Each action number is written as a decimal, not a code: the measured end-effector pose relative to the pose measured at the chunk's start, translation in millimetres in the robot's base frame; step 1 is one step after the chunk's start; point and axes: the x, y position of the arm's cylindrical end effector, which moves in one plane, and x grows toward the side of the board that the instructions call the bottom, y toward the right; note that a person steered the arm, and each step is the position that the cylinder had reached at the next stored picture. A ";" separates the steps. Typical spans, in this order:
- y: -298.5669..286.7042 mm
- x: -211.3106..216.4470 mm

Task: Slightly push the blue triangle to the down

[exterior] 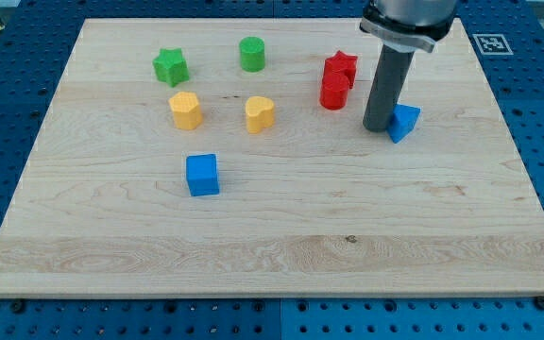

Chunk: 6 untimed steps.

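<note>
The blue triangle [405, 122] lies on the wooden board at the view's right, in the upper half. My tip [379, 127] is down on the board just to the view's left of the blue triangle, touching or almost touching its left side. The dark rod rises from there to the view's top edge and hides part of the triangle's left edge.
A red star [342, 66] and a red cylinder [333, 93] sit just left of the rod. A green star [170, 67], a green cylinder [251, 54], two yellow blocks [186, 110] [260, 114] and a blue cube [202, 176] lie further left. The board's right edge [527, 170] is near.
</note>
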 end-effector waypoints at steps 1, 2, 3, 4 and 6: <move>14.5 -12.3; 32.7 -17.8; 65.2 -28.8; 83.5 -32.5; 107.9 -32.5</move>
